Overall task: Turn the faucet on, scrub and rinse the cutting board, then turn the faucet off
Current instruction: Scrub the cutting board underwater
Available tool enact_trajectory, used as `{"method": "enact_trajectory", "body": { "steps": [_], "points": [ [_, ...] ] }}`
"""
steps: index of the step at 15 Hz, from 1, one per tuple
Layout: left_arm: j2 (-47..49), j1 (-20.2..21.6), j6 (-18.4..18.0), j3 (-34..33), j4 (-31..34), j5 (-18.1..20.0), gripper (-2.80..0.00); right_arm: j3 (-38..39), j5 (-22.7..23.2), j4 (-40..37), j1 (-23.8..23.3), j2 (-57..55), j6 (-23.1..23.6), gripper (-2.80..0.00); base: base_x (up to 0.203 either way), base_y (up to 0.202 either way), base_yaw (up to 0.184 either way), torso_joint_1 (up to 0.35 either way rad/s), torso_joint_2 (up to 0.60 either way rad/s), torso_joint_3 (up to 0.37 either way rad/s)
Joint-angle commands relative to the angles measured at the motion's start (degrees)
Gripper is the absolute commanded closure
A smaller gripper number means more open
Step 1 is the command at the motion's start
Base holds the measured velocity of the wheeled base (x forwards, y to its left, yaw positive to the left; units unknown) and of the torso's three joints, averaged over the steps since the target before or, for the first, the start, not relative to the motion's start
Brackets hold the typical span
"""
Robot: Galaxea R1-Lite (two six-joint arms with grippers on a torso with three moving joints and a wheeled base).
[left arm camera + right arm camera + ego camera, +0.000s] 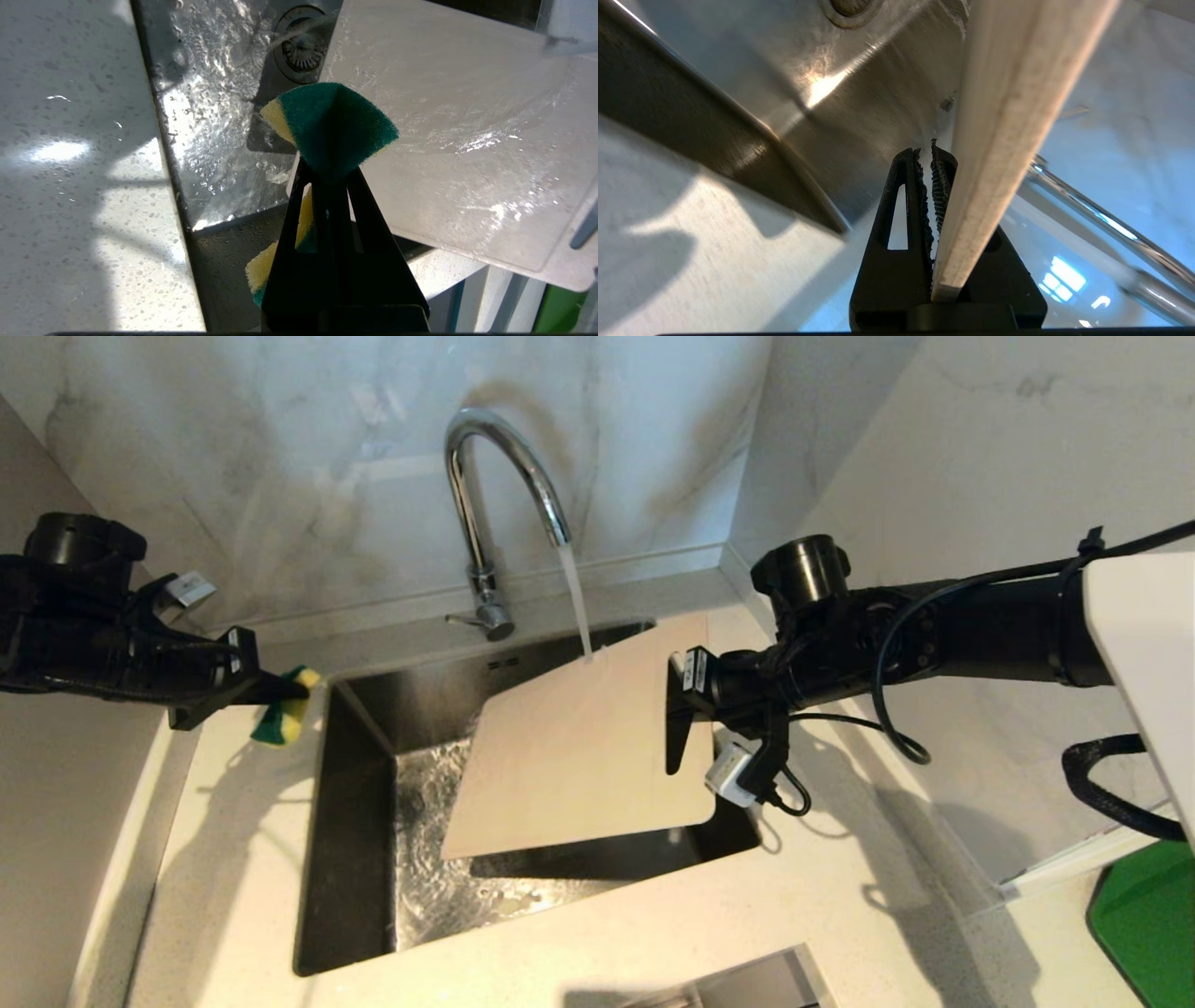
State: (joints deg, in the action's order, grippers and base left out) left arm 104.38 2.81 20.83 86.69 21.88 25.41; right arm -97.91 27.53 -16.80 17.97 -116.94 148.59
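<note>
Head view, right tool (679,723) clamping cutting board (579,747)

A dark steel sink (355,821) sits in a pale speckled counter (233,859); marble walls (280,457) behind, a green object (1148,924) at the right edge.

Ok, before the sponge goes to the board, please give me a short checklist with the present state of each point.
1. Water runs from the faucet onto the cutting board: ok.
2. Right gripper shut on the board's edge: ok.
3. Board tilted over the sink, so water drains into it: ok.
4. Left gripper shut on the sponge: ok.
5. Sponge touching the board: not ok, it is over the counter left of the sink.
6. Board surface wet: ok.
</note>
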Motion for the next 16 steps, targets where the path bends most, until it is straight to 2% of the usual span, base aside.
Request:
{"method": "enact_trajectory", "body": {
  "steps": [1, 6, 9, 11, 13, 16],
  "points": [
    [-0.31, -0.26, 0.17, -0.36, 0.27, 0.17, 0.00, 2.01, 0.16, -0.11, 0.07, 4.71, 0.63, 0.00, 0.000, 0.000, 0.000, 0.000, 0.00, 0.000],
    [-1.10, -0.61, 0.26, -0.64, 0.27, 0.17, 0.00, 9.40, 0.08, -0.15, 1.28, 13.97, -0.12, 0.00, 0.000, 0.000, 0.000, 0.000, 0.00, 0.000],
    [-1.65, -1.58, 1.94, 1.11, 0.24, 0.14, 0.00, 12.59, -0.21, 0.07, 5.16, 17.16, -3.07, 0.00, 0.000, 0.000, 0.000, 0.000, 0.00, 0.000],
    [-2.54, -3.70, 2.25, 3.83, 0.58, -0.22, 0.00, 12.49, -0.33, 0.14, 7.62, 17.00, -3.79, 0.00, 0.000, 0.000, 0.000, 0.000, 0.00, 0.000],
    [-2.94, -7.25, 2.28, 8.51, 3.51, -0.57, 0.00, 12.65, -0.85, 0.27, 9.79, 16.77, -4.69, 0.00, 0.000, 0.000, 0.000, 0.000, 0.00, 0.000],
    [-2.37, -12.76, 2.35, 18.69, 8.87, -2.29, 0.00, 12.74, -0.98, 0.28, 11.31, 16.83, -4.77, 0.00, 0.000, 0.000, 0.000, 0.000, 0.00, 0.000]
  ]
}}
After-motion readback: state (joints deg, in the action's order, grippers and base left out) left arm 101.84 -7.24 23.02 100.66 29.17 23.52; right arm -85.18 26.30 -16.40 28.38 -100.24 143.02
